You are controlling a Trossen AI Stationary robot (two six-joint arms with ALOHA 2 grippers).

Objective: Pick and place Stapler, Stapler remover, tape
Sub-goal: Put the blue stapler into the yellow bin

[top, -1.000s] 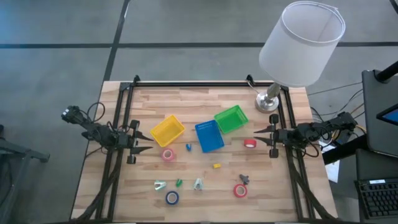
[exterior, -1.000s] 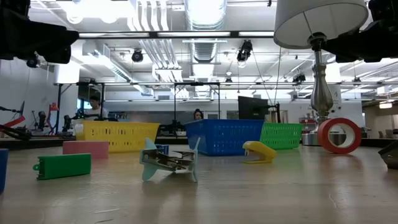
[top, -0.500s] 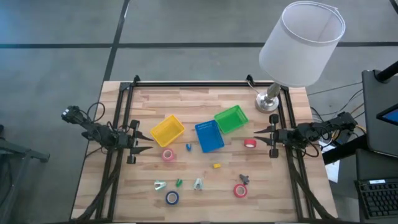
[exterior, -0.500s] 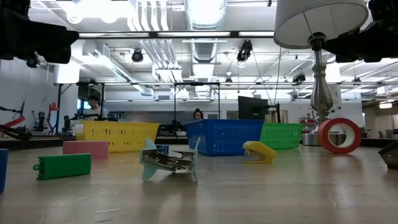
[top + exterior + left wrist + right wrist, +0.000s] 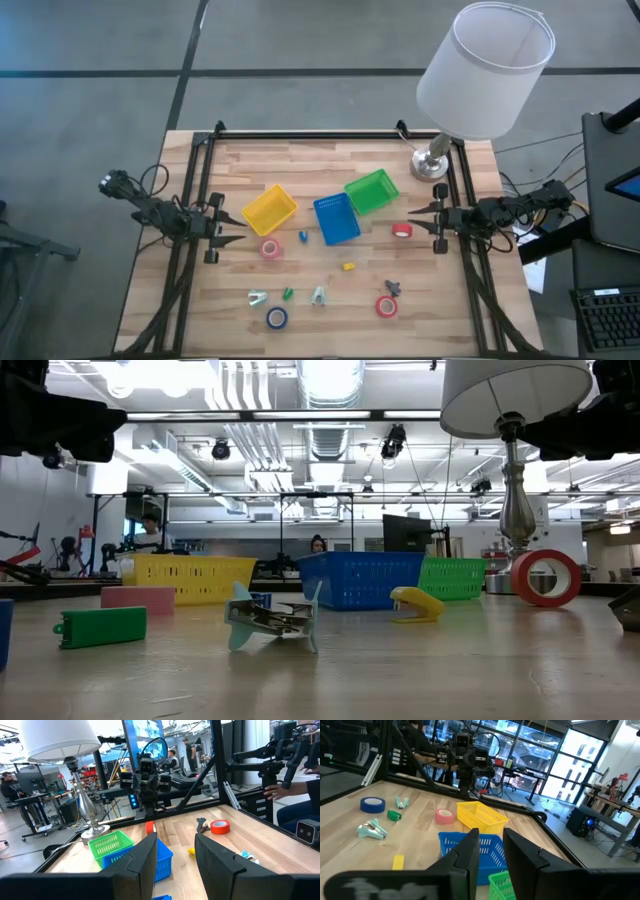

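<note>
Small items lie loose on the wooden table. A yellow stapler (image 5: 348, 266) and a green stapler (image 5: 287, 294) sit near the middle front. Pale staple removers (image 5: 318, 296) (image 5: 258, 297) and a dark one (image 5: 392, 289) lie near them. Tape rolls lie flat: pink (image 5: 270, 248), red (image 5: 401, 230), blue; a second red (image 5: 387, 306) stands on its edge. My left gripper (image 5: 243, 228) (image 5: 175, 845) waits open at the table's left edge. My right gripper (image 5: 411, 221) (image 5: 491, 837) waits open at the right edge. Both point level inward and hold nothing.
A yellow bin (image 5: 268, 208), a blue bin (image 5: 336, 218) and a green bin (image 5: 372, 191) stand in a row at mid table. A lamp base (image 5: 430, 166) with a white shade (image 5: 485, 70) stands at the far right corner. A black frame (image 5: 300, 135) borders the table.
</note>
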